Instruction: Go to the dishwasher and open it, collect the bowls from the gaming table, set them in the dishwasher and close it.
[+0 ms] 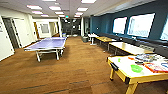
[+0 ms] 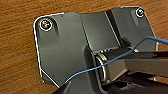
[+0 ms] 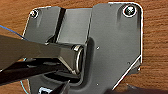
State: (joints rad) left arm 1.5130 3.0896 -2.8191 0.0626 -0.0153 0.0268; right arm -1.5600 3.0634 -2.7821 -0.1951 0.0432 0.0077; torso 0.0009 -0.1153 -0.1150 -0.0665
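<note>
Gaming table [image 1: 130,79] sits at your lower right in the head view, yellow-framed, its pale top carrying a green bowl [image 1: 136,68] near the front edge, with red and blue items [image 1: 156,66] crowded toward the far end. A blue ping-pong table [image 1: 47,44] stands well apart to your left on the brown carpet [image 1: 75,67]; wooden tables [image 1: 130,48] line the teal wall. Your left wrist view looks down on carpet [image 2: 17,37]. Your right wrist view shows carpet [image 3: 155,37] too. You cannot tell either gripper's state.
</note>
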